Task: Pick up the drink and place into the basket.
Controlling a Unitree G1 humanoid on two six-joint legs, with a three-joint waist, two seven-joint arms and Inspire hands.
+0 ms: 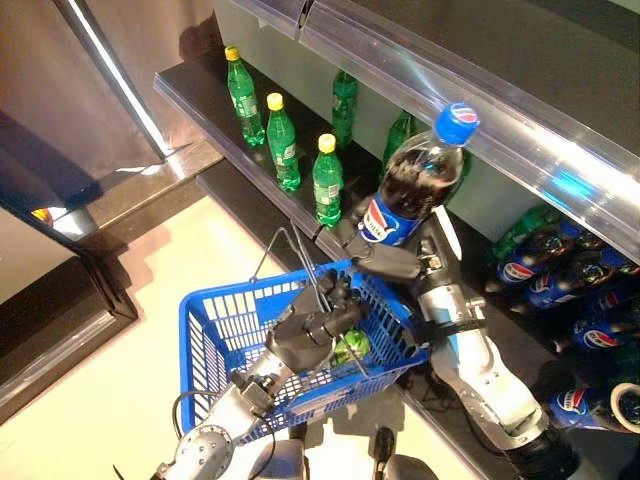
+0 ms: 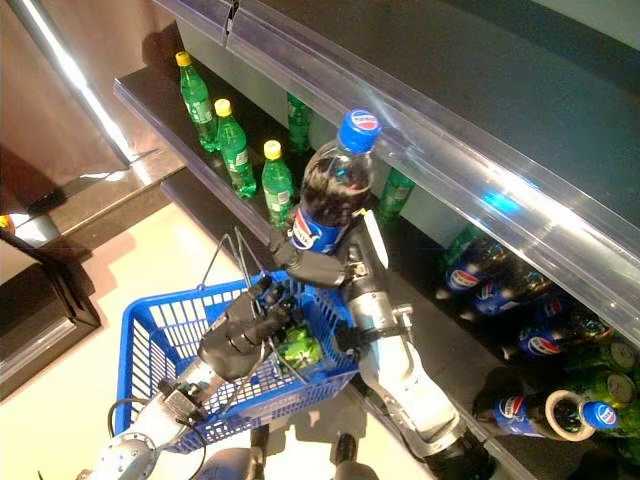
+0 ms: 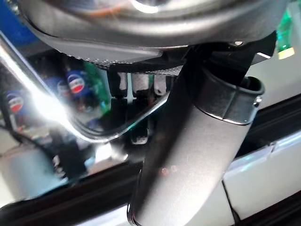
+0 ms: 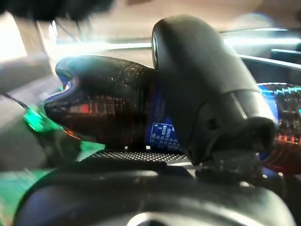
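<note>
A dark cola bottle (image 1: 415,180) with a blue cap and blue label is held up in front of the shelf by my right hand (image 1: 385,258), whose fingers and thumb (image 4: 207,89) are curled round its lower body (image 4: 108,113). The bottle tilts, cap toward the upper shelf rail. Just below it hangs a blue plastic basket (image 1: 215,335); my left hand (image 1: 310,325) is shut on its wire handles (image 3: 94,136). A green, leafy-looking packet lies inside the basket.
Several green bottles (image 1: 283,143) with yellow caps stand on the dark shelf (image 1: 200,100). More cola bottles (image 1: 545,265) stand on the same shelf at right. A clear shelf rail (image 1: 520,130) runs overhead. Pale floor (image 1: 120,400) lies to the left.
</note>
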